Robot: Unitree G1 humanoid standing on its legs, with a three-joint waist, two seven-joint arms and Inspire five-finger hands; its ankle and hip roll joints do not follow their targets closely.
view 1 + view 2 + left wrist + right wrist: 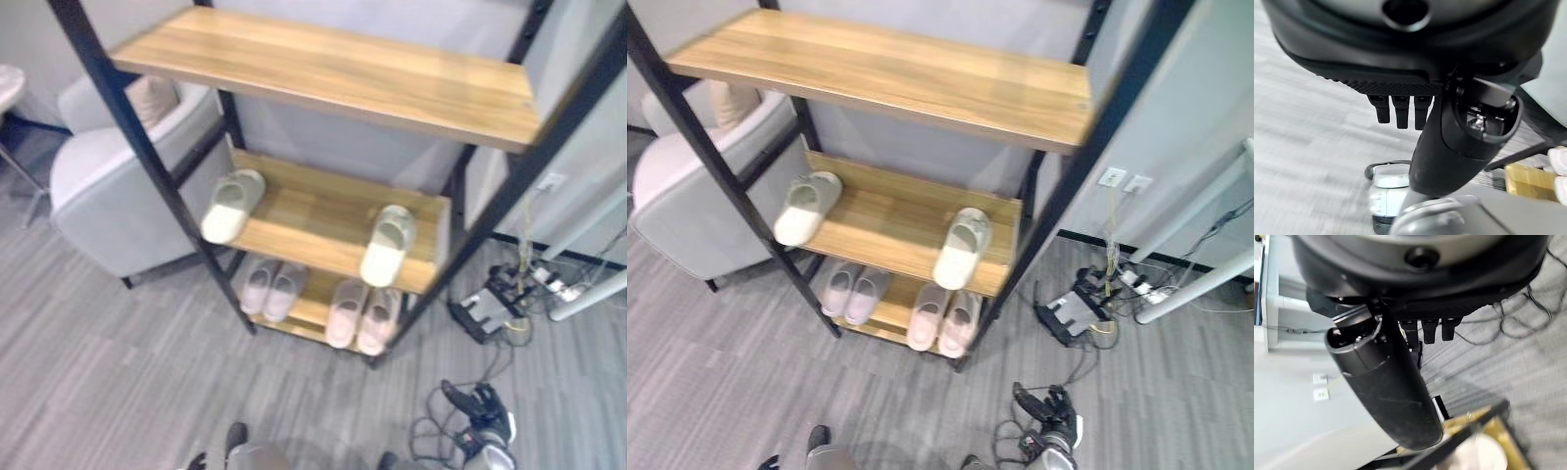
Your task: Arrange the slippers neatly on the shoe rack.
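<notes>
- Two pairs (pixel 313 304) sit tidy on my rack's (pixel 323 211) bottom shelf.
- Middle-shelf slippers (pixel 232 205) lie apart; pairing remains.
- Left hand (pixel 1449 142) and right hand (pixel 1386 387): relaxed, holding nothing.

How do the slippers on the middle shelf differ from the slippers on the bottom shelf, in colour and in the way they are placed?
The two middle-shelf slippers are pale cream; the bottom-shelf slippers look pinkish. The middle-shelf slippers lie far apart, one at each end; the bottom-shelf slippers stand in two close pairs, side by side. All are the same open slide style.
</notes>
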